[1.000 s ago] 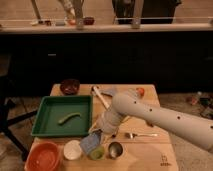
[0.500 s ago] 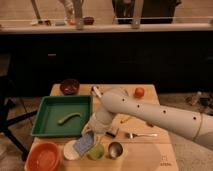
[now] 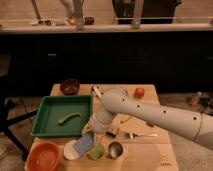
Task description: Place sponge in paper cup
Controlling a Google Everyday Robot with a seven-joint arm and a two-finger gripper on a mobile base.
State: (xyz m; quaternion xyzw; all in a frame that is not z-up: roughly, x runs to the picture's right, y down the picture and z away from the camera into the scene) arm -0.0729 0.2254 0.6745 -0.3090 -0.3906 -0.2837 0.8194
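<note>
Pale, matt wood worktop (image 3: 150,152) carrying plastic, metal, paper and foam.
The white arm (image 3: 160,117) has a smooth, matt, plastic-looking shell with small dark dots. Its claw (image 3: 92,134), low over the front of the worktop beside the green tray (image 3: 45,112), is clamped on the sponge (image 3: 85,143), a matt, soft-looking blue-grey pad tilted over the white paper cup (image 3: 69,152). The green tray and orange bowl (image 3: 44,156) look like smooth plastic with a slight sheen. The green cup (image 3: 96,151) is translucent, and the metal cup (image 3: 116,149) shines.

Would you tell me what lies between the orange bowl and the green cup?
In the camera view, the paper cup lies there, and the gripper, just above it, holds the sponge tilted over its rim.
</note>
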